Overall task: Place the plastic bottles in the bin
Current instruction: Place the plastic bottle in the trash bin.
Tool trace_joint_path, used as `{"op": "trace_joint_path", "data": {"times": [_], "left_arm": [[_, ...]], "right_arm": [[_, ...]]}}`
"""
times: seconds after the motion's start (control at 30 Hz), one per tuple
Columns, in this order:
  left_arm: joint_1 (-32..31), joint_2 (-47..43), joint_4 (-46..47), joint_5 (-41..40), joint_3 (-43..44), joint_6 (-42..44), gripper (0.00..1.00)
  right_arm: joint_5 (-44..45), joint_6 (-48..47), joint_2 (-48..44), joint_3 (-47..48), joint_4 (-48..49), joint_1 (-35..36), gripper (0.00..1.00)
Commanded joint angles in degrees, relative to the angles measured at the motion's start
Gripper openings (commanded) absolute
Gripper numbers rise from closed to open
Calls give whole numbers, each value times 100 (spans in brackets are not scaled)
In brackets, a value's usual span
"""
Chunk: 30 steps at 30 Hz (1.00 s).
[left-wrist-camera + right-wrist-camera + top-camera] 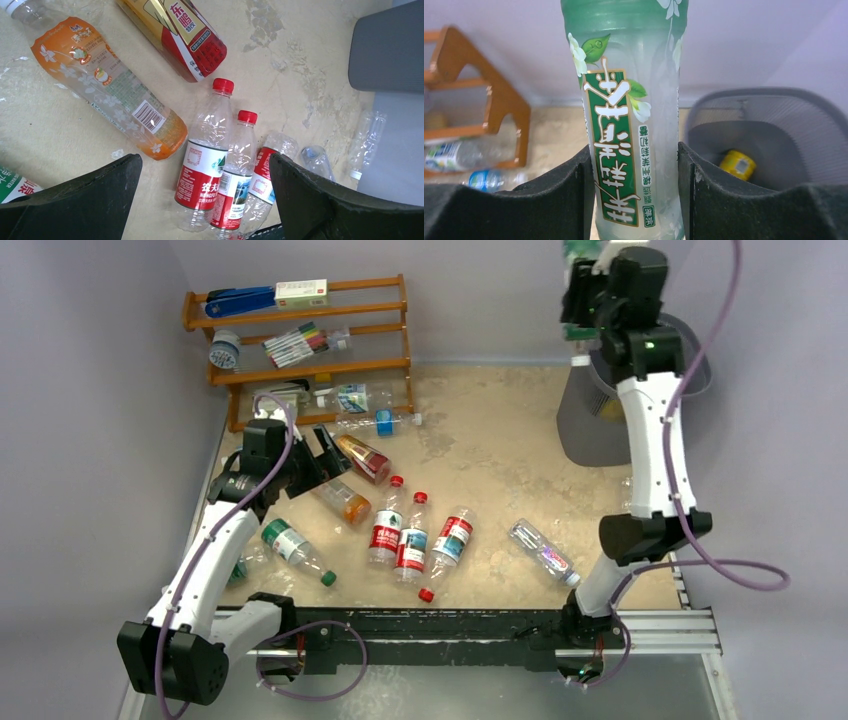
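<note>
High at the back right, my right gripper [585, 290] [634, 165] is shut on a pale bottle with a green label [634, 125], held upright beside the grey mesh bin [690, 375] [774, 115]. A yellow bottle [737, 164] lies inside the bin. My left gripper [325, 455] [204, 159] hangs open and empty above the table's left side. Below it lie three red-labelled bottles [207, 165] [412, 540], an orange-filled one [107, 85] and a red-and-gold one [182, 35]. A green-capped bottle [297, 550] and a clear one [542, 552] lie apart.
The brown wooden shelf rack [300, 365] at the back left carries a blue stapler [240, 302] and markers [297, 343]. Two more bottles [350, 398] lie at its foot. The rightmost red-labelled bottle's red cap [426, 594] sits near the front rail [450, 630].
</note>
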Motion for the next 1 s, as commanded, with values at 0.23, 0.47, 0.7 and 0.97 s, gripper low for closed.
{"op": "trace_joint_path", "data": {"times": [0.23,0.47,0.7,0.97], "left_arm": [[-315,100,386,323,60,-96,99],[-1120,475,705,147,405,-285,99],[-2331,1122,997,-212,1017,-352,99],[-3874,2312,1134,-666,2123,6,99]], "right_arm": [[50,485,-269,126,556,-1734,54],[-374,612,180,283,402,-2106,59],[-423,646,359,246,129,-2134,94],[-461,680,-361,-416,82,-2134,100]]}}
